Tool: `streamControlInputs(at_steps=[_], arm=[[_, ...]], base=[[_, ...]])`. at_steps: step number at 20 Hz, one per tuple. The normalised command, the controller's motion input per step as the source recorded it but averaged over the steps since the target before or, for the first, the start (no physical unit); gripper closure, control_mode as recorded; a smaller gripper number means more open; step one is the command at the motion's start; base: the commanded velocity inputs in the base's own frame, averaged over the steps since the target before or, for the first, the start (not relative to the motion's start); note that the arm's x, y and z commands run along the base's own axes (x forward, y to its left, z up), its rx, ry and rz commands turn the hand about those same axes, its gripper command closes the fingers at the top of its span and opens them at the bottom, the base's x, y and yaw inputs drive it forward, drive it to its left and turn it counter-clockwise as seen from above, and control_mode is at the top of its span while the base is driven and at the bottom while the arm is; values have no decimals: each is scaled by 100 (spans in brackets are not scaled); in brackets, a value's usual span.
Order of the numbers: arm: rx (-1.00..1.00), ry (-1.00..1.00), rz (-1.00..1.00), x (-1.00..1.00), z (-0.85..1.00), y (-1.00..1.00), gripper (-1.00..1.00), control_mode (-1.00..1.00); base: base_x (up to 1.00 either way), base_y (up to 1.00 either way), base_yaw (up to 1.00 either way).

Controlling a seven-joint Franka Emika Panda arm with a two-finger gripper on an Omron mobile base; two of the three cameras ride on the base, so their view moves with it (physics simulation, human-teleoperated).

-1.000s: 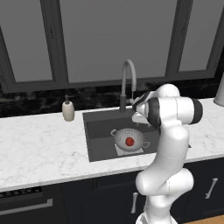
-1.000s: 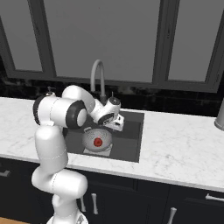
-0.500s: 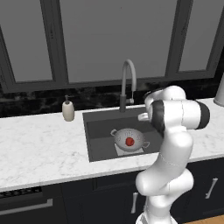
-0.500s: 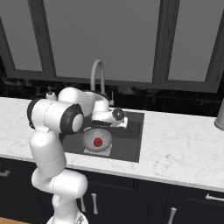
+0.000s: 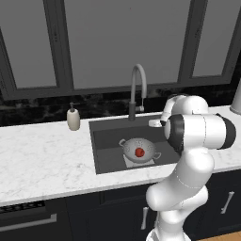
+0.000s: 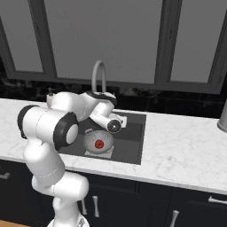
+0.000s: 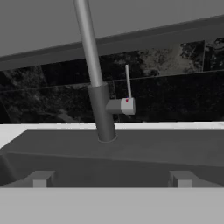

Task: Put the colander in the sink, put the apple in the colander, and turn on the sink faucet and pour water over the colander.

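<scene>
Dark window panels and black backsplash stand behind a white marble tabletop (image 5: 42, 164) with the sink (image 5: 106, 157) set into it.

Both earlier placements look done: the colander (image 5: 139, 150) sits on the drain plate at the basin's bottom, with the apple (image 5: 139, 152) resting inside it, presumably so water can run over the fruit. Facing the sink faucet (image 7: 94, 83), the claw (image 7: 109, 180) has its tips spread wide and holds nothing, apparently lined up on the side lever (image 7: 124, 103). A beige soap dispenser (image 5: 73, 117) stands left of the basin. No readable writing or brand shows anywhere.
</scene>
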Motion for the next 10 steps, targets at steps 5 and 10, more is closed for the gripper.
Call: streamControlInputs(at_steps=[5,10], arm=[[0,-18,0,0,48,0,-100,-100],[0,-11,-1,0,30,-5,-100,-100]], base=[[0,0,0],[0,0,0]])
